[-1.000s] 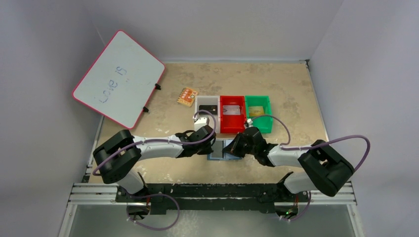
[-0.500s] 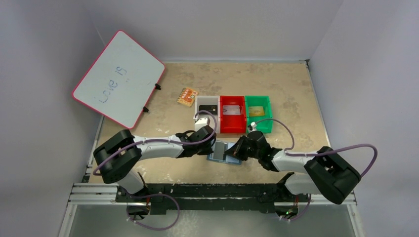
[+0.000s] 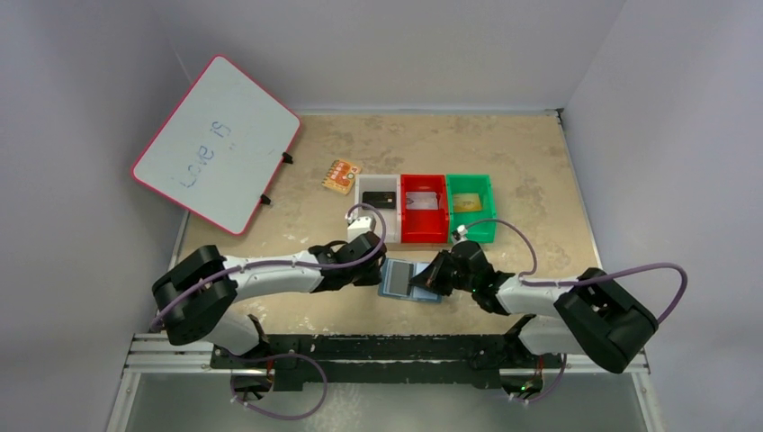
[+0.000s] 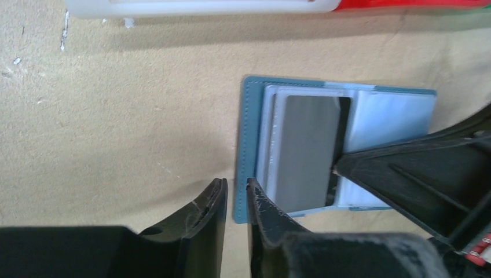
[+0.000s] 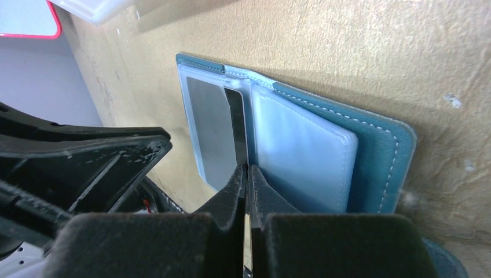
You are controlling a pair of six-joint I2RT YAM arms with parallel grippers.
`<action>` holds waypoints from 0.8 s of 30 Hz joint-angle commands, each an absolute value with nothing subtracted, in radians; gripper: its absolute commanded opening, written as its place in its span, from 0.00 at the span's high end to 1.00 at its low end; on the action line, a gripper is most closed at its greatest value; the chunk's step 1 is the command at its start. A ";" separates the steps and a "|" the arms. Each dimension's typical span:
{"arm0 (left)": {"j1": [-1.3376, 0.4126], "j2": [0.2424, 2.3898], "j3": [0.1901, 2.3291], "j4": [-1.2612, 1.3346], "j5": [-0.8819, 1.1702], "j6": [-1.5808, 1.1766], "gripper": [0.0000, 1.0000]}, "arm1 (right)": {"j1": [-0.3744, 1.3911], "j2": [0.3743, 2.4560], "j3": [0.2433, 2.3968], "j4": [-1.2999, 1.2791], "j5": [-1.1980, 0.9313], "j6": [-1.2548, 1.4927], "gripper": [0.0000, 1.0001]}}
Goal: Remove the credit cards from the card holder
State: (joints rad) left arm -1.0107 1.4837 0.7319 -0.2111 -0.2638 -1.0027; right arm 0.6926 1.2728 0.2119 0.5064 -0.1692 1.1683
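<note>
Tan desk (image 3: 522,162), grey walls on three sides.

Right gripper (image 5: 247,169): jaws shut, tips pressed down on the inner fold of the card holder (image 5: 301,150). They sit right at the dark edge of a grey card (image 5: 209,124) in the clear pocket. Cannot tell whether that edge is pinched. Likely pinning the holder or teasing the card loose.

Left gripper (image 4: 236,185): jaws narrowly apart, empty, just off the holder's left edge in its wrist view, not touching. Probably placed to brace the holder or receive the card.

Holder lies open and flat, low centre of the top view, between both grippers.

White bin (image 3: 362,193), red bin (image 3: 423,178) and green bin (image 3: 470,178) sit in a row just above it, closing off that side. Left of the holder in the wrist view is open desk, room to slide a card out.
</note>
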 commanded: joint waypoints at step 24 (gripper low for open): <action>-1.024 1.617 0.821 -0.119 -0.221 -0.987 0.83 | 0.692 1.235 0.219 0.405 -0.128 1.161 1.00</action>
State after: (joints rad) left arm -1.0180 1.6081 0.8238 -0.1112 -0.1894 -0.9844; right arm 0.6926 1.2541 0.2169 0.4679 -0.1673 1.1645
